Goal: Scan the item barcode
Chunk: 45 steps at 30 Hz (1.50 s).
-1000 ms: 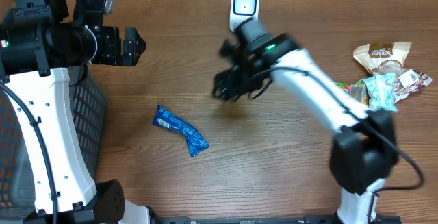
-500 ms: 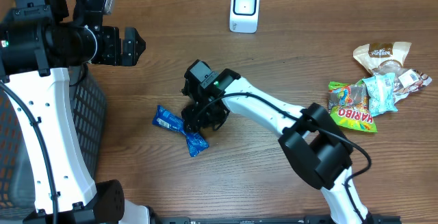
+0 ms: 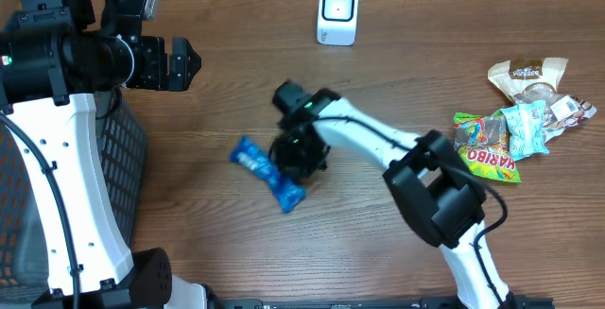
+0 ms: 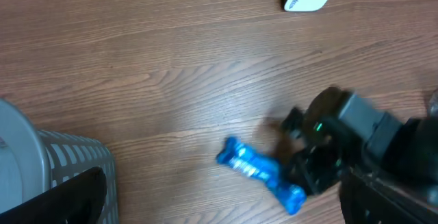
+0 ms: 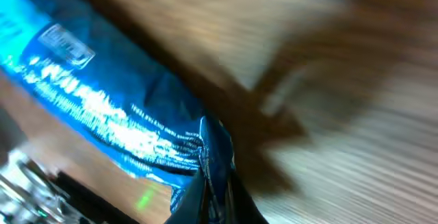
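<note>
Slanting, blue packet (image 3: 267,173) (seemingly in right claw (image 3: 289,164))

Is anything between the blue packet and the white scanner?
Nothing visible. Only bare table lies between the blue packet, held by the right gripper, and the scanner; other snacks sit far aside.

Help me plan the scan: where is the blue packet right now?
Overhead, the blue packet is left of centre of the table, gripped at its right end by the right claw, below and left of the white scanner.
</note>
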### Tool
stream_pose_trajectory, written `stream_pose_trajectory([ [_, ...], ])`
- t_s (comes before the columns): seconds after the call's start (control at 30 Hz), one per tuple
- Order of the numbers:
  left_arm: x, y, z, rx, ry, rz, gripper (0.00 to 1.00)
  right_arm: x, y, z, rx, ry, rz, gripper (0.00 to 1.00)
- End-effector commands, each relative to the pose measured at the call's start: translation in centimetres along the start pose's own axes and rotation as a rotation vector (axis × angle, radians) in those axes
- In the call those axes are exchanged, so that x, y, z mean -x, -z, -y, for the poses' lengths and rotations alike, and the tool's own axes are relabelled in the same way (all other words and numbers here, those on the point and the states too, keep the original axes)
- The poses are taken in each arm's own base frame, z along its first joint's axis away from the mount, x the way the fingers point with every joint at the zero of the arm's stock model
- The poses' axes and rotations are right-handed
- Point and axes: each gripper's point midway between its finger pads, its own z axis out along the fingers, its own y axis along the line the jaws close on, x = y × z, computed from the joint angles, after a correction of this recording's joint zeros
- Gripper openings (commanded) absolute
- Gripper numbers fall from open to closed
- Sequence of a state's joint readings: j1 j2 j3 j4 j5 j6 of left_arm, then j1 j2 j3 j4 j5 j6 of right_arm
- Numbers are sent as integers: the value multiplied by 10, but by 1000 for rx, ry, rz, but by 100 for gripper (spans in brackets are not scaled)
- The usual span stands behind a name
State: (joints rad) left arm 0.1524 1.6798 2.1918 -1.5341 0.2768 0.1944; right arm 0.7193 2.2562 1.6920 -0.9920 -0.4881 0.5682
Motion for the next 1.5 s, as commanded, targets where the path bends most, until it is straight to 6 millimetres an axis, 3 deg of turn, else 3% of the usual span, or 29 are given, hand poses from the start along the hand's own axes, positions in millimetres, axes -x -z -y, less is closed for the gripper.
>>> stream_pose_trajectory([
  [0.0, 4, 3, 3, -9, -13, 17, 100, 23, 25, 51, -120, -203, 81, 4],
  [0.17, 4, 3, 3, -9, -13, 17, 100, 23, 49, 53, -101, -174, 100, 7],
  [0.23, 4, 3, 3, -9, -13, 17, 100, 24, 59, 50, -78, -98, 108, 25],
  [0.27, 4, 3, 3, -9, -13, 17, 100, 26, 68, 47, -51, -27, 118, 56],
  [0.3, 4, 3, 3, -9, -13, 17, 100, 29, 72, 44, -28, 41, 125, 64],
  [0.47, 4, 3, 3, -8, -13, 17, 100, 72, 90, 31, 18, 397, 286, 77],
  [0.57, 4, 3, 3, -9, -13, 17, 100, 91, 88, 19, 44, 451, 360, 78],
  [0.73, 4, 3, 3, -9, -13, 17, 100, 95, 70, 23, 72, 391, 328, 76],
  [0.83, 4, 3, 3, -9, -13, 17, 100, 99, 58, 23, 122, 328, 304, 69],
  [0.97, 4, 3, 3, -9, -13, 17, 100, 102, 55, 29, 135, 201, 293, 51],
  [1.03, 4, 3, 3, -9, -13, 17, 100, 99, 41, 34, 134, 141, 260, 46],
  [1.13, 4, 3, 3, -9, -13, 17, 100, 92, 34, 27, 192, 137, 210, 43],
  [1.23, 4, 3, 3, -9, -13, 17, 100, 84, 31, 20, 216, 122, 176, 33],
  [1.33, 4, 3, 3, -9, -13, 17, 100, 73, 24, 8, 226, 145, 144, 34],
  [1.4, 4, 3, 3, -9, -13, 17, 100, 69, 21, 5, 222, 154, 137, 47],
  [1.47, 4, 3, 3, -9, -13, 17, 100, 69, 17, 7, 188, 136, 146, 51],
])
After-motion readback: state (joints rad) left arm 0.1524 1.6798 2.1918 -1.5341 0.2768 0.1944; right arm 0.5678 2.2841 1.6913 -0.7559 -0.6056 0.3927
